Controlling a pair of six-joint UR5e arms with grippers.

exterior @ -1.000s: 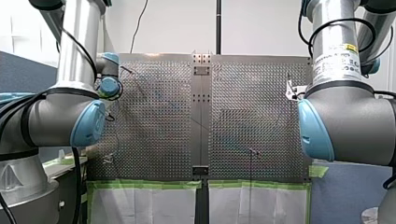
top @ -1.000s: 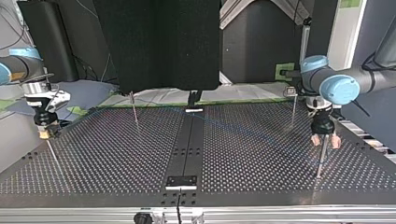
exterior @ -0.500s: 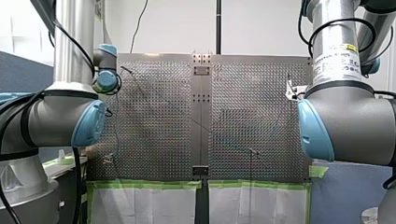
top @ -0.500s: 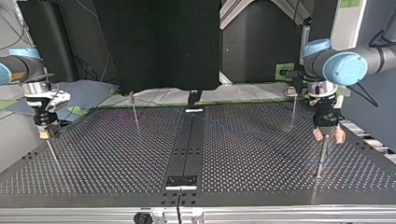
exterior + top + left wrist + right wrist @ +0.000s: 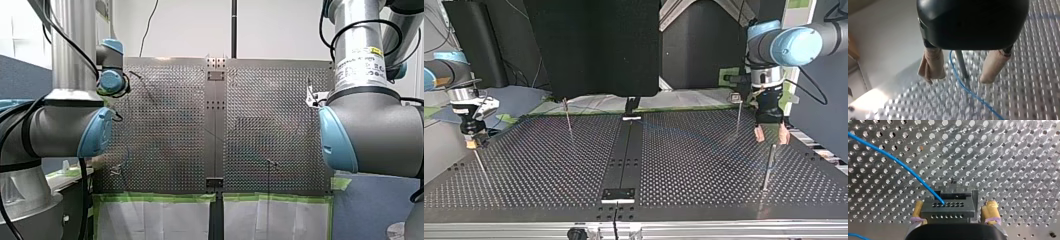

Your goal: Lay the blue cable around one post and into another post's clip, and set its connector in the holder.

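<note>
- Both hands are open: my left hand holds its beige pads either side of a post, the blue cable just beside it
- My right hand flanks the connector at the holder on the counter
- Routing seems to be the step; next, probably regrip the cable and steer it toward a clip

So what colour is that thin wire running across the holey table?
Bright blue. The cable shows clearest in the right wrist view.
</note>
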